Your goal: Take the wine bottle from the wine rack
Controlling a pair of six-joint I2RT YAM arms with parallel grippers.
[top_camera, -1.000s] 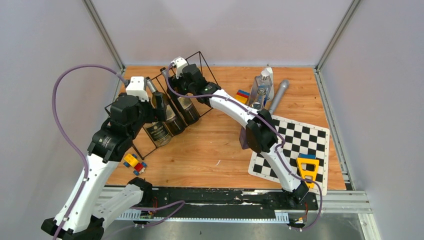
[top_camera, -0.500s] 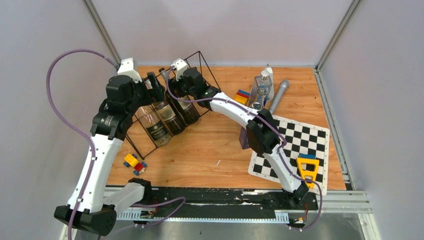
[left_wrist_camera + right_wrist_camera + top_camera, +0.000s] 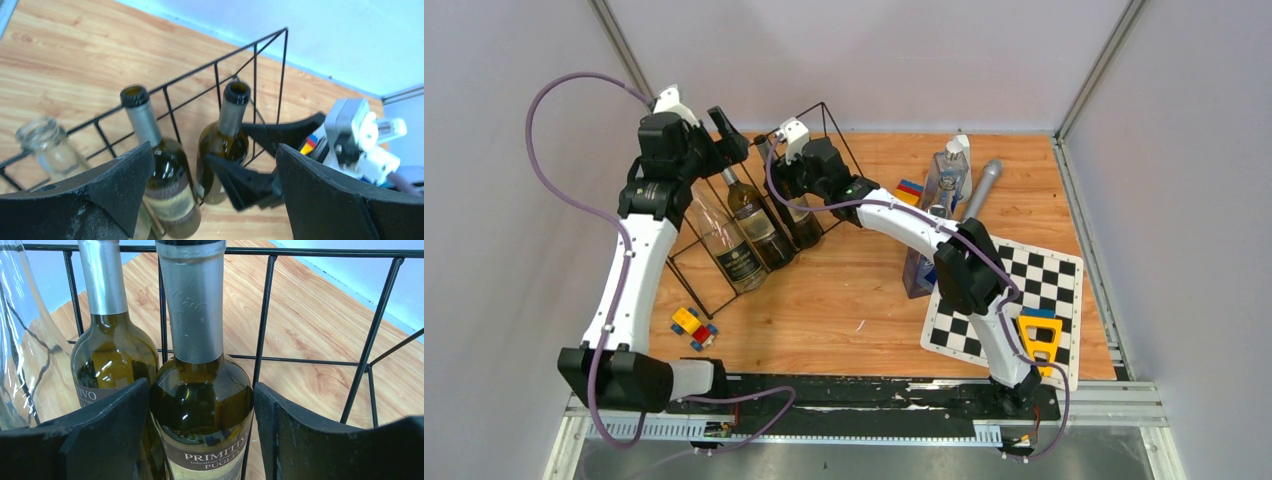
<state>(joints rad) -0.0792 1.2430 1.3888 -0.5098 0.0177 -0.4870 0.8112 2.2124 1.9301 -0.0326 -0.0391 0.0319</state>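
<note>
Right wrist view, grasping step: right gripper straddles the dark green glass wine bottle at frame centre, grip closed; left gripper gapes wide. Next probably needs lifting clear of the black wire wine rack.

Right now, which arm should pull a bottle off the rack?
Right. The right fingers flank the dark bottle at its shoulder; the left fingers hang wide open above the rack, gripping nothing.

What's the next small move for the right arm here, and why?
Probably lift the green wine bottle with the right gripper. Its fingers flank the bottle's shoulder, pressed against the glass, and the bottle sits in the wine rack.
</note>
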